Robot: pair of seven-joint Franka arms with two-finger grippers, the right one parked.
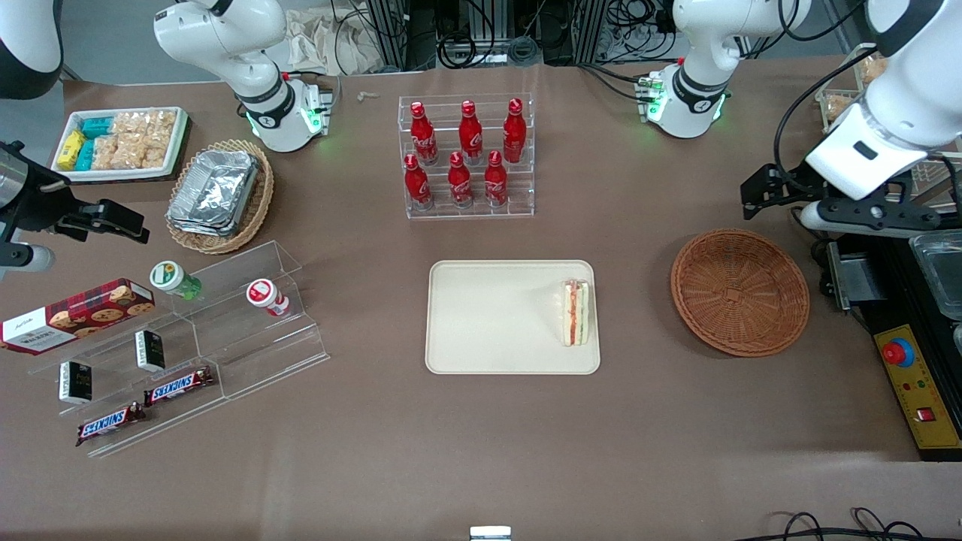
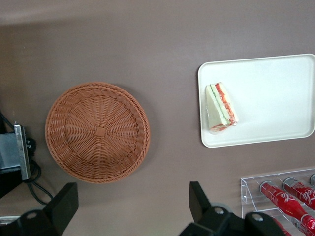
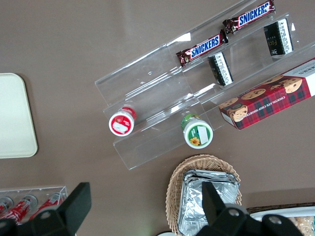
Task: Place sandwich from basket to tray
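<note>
Already, you can see the sandwich (image 1: 576, 312) lying on the tray (image 1: 488, 338), in the lower middle of the front frame, close against the tray's rim on the side toward the basket (image 1: 739, 291). Its long axis, the striped cut edge, runs near to far, parallel to that short rim. Next out, the basket sits centre-right of the frame with nothing in it, well apart from the tray. Farthest, at the upper right edge of the frame, your gripper (image 1: 766, 191) hangs above the table just past the basket's rim, a little farther from the camera than the basket. The wrist camera shows its fingers (image 2: 197, 199) spread wide with nothing between them. Judging by this, the placement looks done; the sandwich lies from the gripper past the basket, toward the table's middle.
</note>
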